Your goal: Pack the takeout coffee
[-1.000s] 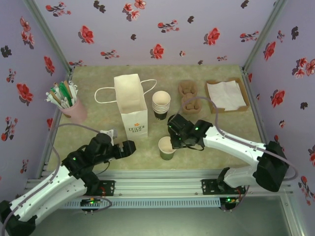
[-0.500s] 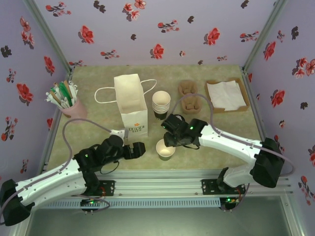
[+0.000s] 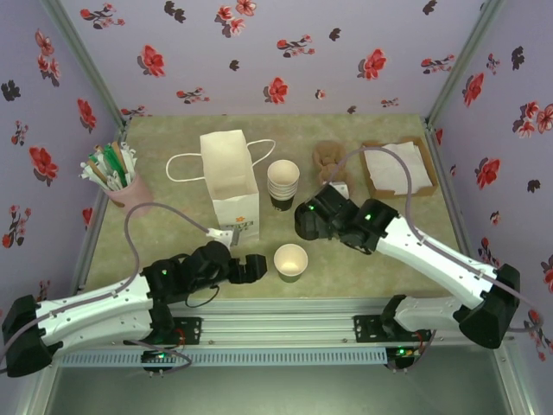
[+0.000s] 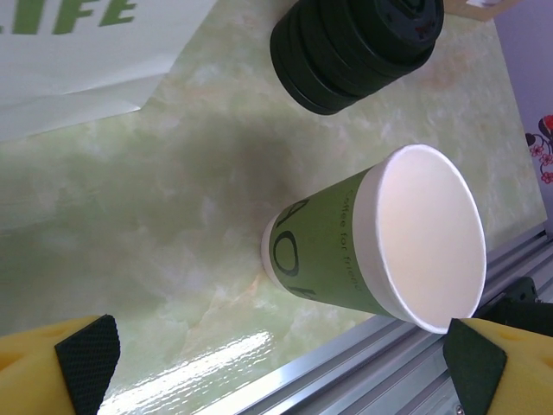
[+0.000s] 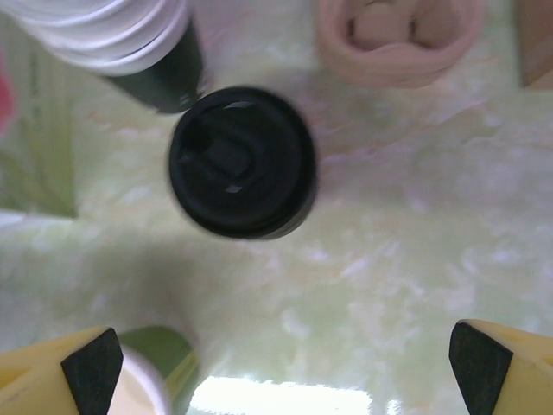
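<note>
Cup (image 4: 380, 242) stands lidless just ahead of the left gripper (image 4: 281, 359), fingers spread; we see the right gripper (image 5: 285, 367), equally wide and empty, above what seem blurred black lids (image 5: 242, 162).

green table (image 3: 164, 138) holds bag (image 3: 232, 186), open cup (image 3: 291, 260), cup stack (image 3: 282, 183), lids (image 5: 251, 162), tray (image 3: 402, 194).

**Clearance around the cup**

Cup (image 3: 290, 260) stands alone near the front edge, its mouth unobstructed from above. The table (image 3: 333, 268) is bare to the right of it. Left claw (image 3: 257, 269), jaws wide, blocks the left side. Behind is a bare strip, then the lid stack (image 5: 242, 162) and cup stack (image 3: 282, 183) close together, with the bag (image 3: 230, 181) just left, so the lane is tight. Right claw (image 3: 304, 223) hangs spread over the lids and blocks top access. Napkin tray (image 3: 404, 193) and pink straw cup (image 3: 130, 194) are well apart.
</note>
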Available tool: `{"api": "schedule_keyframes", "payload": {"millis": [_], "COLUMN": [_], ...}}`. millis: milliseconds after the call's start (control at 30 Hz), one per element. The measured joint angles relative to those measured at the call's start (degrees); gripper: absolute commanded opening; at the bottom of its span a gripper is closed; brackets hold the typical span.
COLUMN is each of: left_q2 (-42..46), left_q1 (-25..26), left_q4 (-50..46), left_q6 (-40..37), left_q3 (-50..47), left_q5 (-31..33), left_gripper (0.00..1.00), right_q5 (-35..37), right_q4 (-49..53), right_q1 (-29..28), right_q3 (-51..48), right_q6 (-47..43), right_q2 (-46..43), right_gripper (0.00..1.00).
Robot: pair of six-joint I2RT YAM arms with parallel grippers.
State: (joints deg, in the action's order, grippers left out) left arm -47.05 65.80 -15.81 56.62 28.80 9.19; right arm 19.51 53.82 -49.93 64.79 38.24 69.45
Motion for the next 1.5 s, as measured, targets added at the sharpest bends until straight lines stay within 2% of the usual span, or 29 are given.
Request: {"api": "schedule_keyframes", "payload": {"millis": [167, 367, 567, 900, 1100, 1500], "left_q2": [-1.4, -1.5, 1.0, 5.4, 6.4, 8.9], "left_q1": [1.2, 1.3, 1.3, 1.3, 1.3, 1.3], "left_q4": [1.1, 1.9, 1.9, 0.3, 0.2, -1.8], "left_q6": [-0.1, -0.1, -0.2, -1.6, -2.1, -3.0], "left_q3": [0.6, 0.6, 0.0, -0.9, -1.2, -1.9], "left_q5": [1.2, 1.8, 2.2, 2.9, 2.9, 3.7], "left_gripper": [0.99, 0.99, 0.99, 0.99, 0.99, 0.99], "right_q5": [1.1, 0.5, -0.7, -4.8, -6.9, -7.1], "right_q4": [-0.2, -0.7, -1.7, -2.1, -1.6, 1.8], "right_q1": [4.3, 6.9, 7.1, 7.2, 7.2, 7.2], "right_q3": [2.0, 7.4, 12.2, 17.1, 19.0, 20.4], "right_q6": [-3.7, -7.5, -10.4, -13.1, -13.4, -12.7], "right_q2": [2.7, 10.5, 18.4, 26.7, 29.9, 32.5], "right_gripper": [0.99, 0.99, 0.99, 0.87, 0.80, 0.77]}}
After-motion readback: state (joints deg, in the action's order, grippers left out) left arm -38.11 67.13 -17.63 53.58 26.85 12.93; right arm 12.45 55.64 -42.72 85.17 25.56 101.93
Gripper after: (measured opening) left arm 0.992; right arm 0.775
